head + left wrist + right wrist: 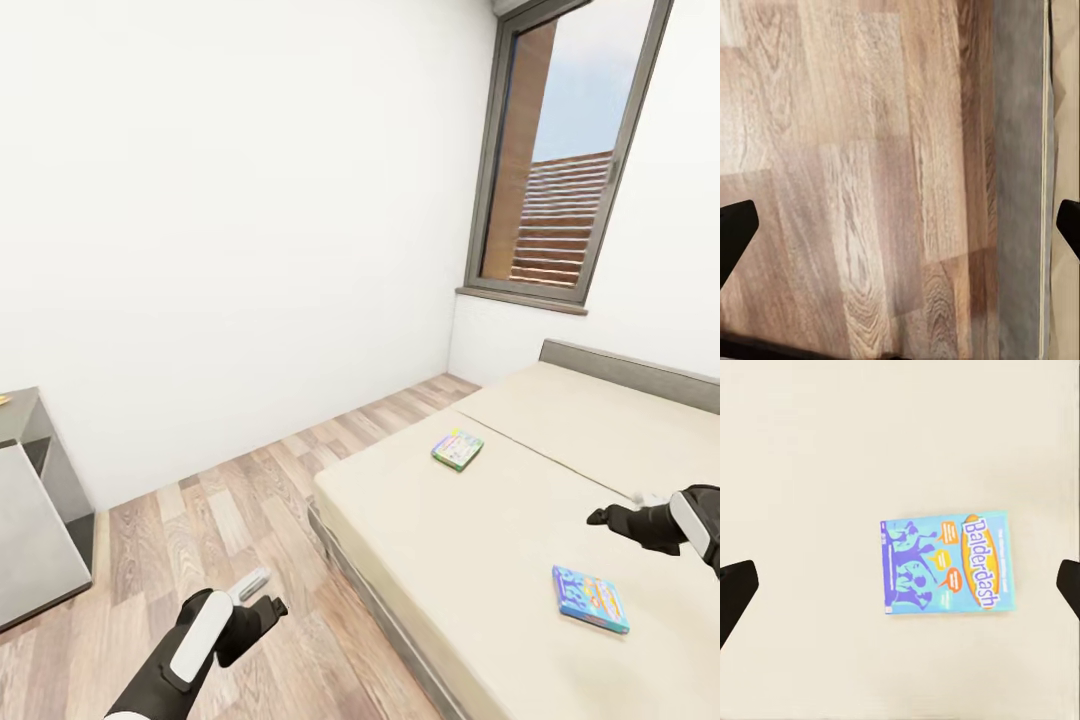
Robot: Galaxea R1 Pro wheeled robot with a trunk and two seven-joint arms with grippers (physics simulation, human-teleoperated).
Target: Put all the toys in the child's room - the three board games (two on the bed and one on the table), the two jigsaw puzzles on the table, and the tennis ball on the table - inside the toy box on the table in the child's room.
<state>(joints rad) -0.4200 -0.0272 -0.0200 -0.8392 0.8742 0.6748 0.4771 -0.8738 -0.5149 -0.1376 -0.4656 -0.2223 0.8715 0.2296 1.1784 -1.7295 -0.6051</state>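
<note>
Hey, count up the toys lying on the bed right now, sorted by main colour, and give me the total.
Blue board game: 1
Green-edged board game: 1
Total on the bed: 2

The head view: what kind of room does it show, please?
Most likely a bedroom: a wide cream bed on a low grey frame, a tall window, and a wood-plank floor. Two board games, one blue and one green-edged, lie on the mattress, which suggests a child's room.
</note>
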